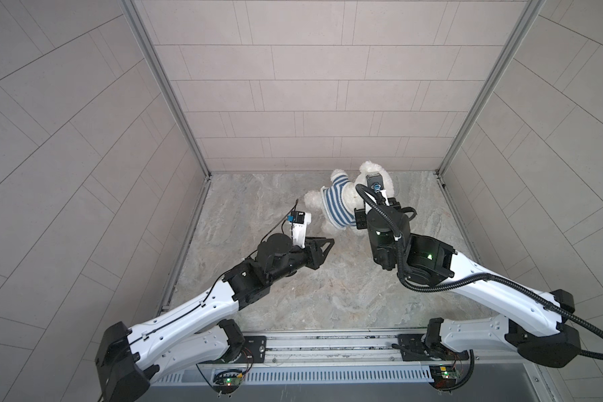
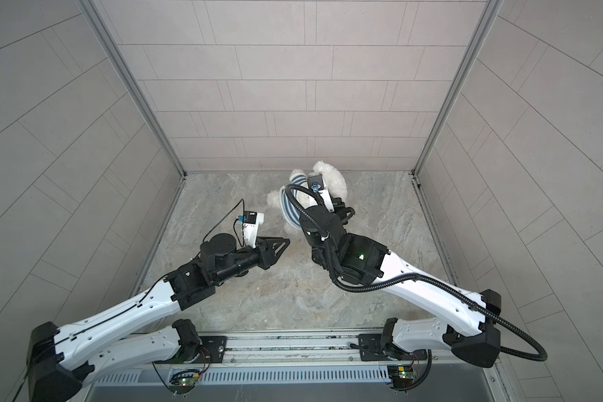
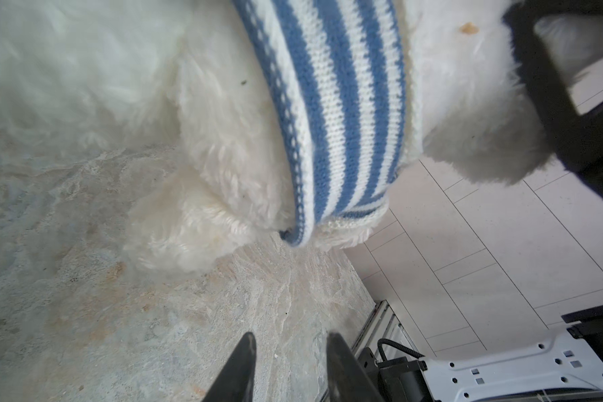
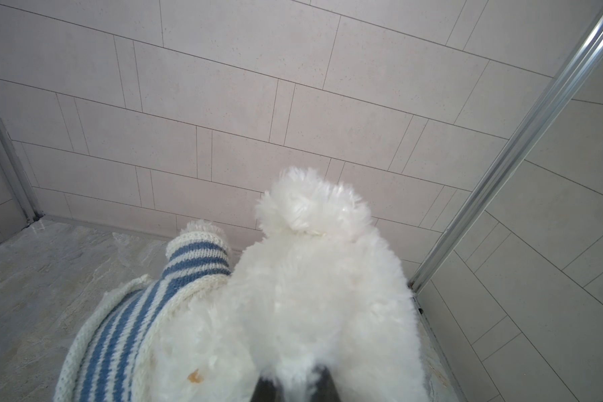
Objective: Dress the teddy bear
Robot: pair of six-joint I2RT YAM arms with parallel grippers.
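Note:
The teddy bear [image 1: 313, 201] [image 2: 332, 173], fluffy and white, is near the back wall in both top views. It wears a blue-and-white striped shirt [image 1: 338, 205] [image 3: 345, 104] around its torso. One arm pokes through a striped sleeve [image 4: 197, 257]. My right gripper [image 4: 295, 383] is shut on the fur of the teddy bear [image 4: 310, 278]. In both top views its jaws are hidden under the wrist. My left gripper [image 1: 330, 242] [image 3: 291, 339] stands open with nothing between its fingers. It hovers over the table just short of the bear's lower body [image 3: 216, 146] and the shirt's hem.
The marbled table [image 1: 293, 296] is boxed in by tiled walls on the left, back and right, with a metal corner post [image 4: 536, 139] close to the bear. The arm bases sit on a rail [image 1: 328, 344] along the front edge.

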